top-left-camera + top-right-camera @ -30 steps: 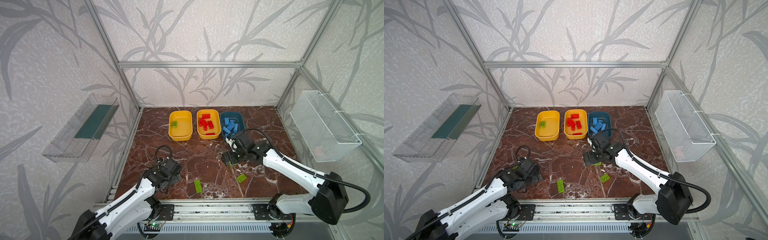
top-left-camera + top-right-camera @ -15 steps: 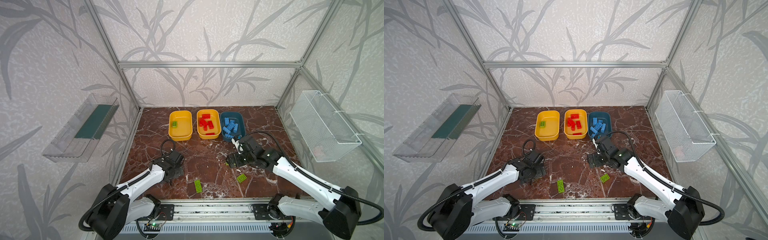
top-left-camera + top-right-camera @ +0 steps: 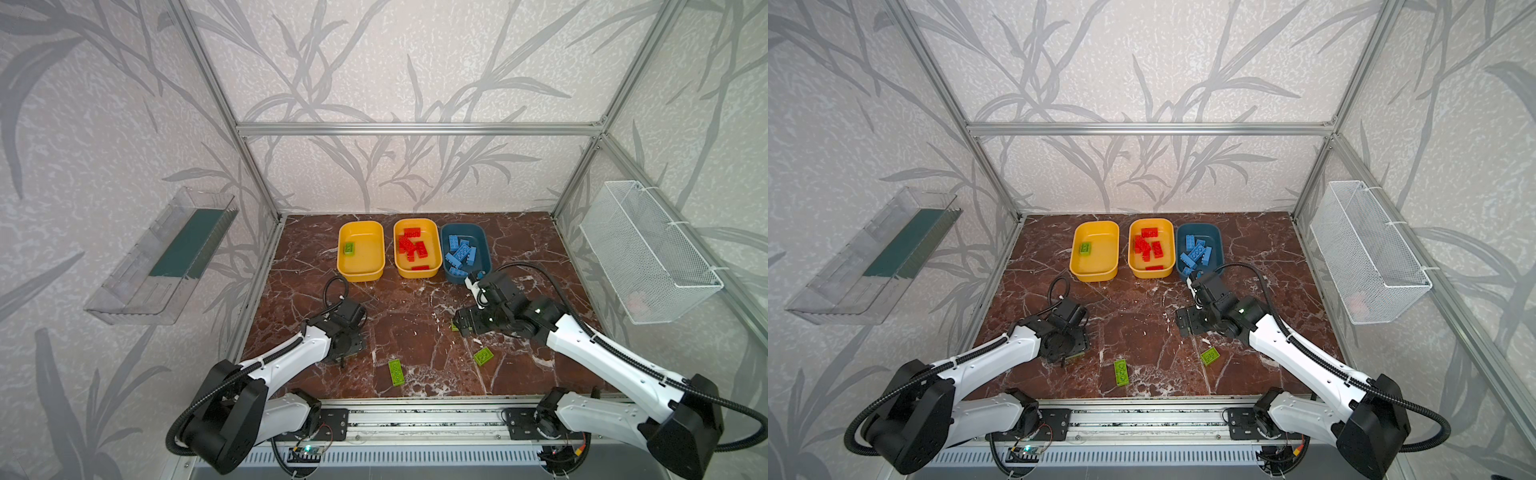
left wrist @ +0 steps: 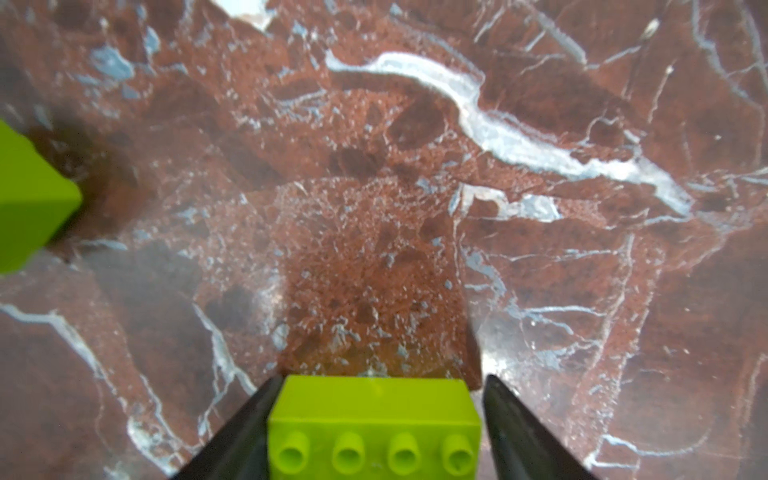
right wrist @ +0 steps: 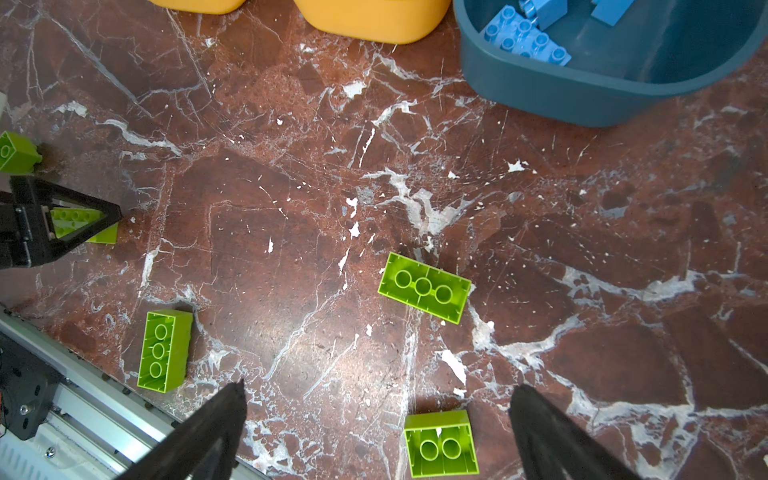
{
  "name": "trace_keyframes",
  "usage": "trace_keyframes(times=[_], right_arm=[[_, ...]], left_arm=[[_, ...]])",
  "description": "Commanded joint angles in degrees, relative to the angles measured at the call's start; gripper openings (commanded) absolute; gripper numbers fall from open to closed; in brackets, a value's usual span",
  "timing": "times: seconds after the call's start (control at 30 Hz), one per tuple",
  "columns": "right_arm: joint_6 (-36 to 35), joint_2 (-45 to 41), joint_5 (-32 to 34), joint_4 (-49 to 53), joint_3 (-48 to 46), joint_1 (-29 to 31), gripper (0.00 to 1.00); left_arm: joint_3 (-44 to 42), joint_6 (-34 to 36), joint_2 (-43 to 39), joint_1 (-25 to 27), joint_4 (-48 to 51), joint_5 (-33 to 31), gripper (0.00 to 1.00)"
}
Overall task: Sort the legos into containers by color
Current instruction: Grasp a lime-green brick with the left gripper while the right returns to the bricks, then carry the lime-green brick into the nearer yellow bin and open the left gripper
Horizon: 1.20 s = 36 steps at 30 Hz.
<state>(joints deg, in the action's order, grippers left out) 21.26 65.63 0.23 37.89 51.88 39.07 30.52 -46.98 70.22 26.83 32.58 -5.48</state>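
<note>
A studs-up lime brick [image 4: 374,419] is spanned lengthwise by the left gripper [image 4: 382,377], whether clamped cannot be told; the right gripper [image 5: 378,386] is spread wide above an upturned brick [image 5: 440,444].

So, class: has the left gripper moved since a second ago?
Yes. In a top view the left gripper has edged right and slightly nearer the left yellow tub, now straddling a green brick.
</note>
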Motion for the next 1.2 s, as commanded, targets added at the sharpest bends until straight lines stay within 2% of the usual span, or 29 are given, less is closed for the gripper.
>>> trace_keyframes(times=[0.0,0.33,0.57,0.9,1.17], right_arm=[[0.4,0.1,1.1,1.7,1.5,0.1,0.99],[0.5,-0.1,1.7,2.6,2.4,0.1,0.99],[0.4,-1.4,2.3,2.6,2.1,0.2,0.99],[-1.1,-5.6,3.5,2.1,0.6,0.1,0.99],[-1.8,-6.8,3.3,1.3,0.1,-0.2,0.99]], left_arm=[[-0.4,0.5,1.8,-0.4,-0.7,1.8,0.68],[4.0,1.9,4.3,-0.5,1.5,3.9,0.54],[11.7,3.9,6.8,-0.9,3.8,2.0,0.52],[33.8,10.5,21.0,-4.9,7.0,2.0,0.52],[53.8,12.0,35.0,-10.1,10.3,2.4,0.52]])
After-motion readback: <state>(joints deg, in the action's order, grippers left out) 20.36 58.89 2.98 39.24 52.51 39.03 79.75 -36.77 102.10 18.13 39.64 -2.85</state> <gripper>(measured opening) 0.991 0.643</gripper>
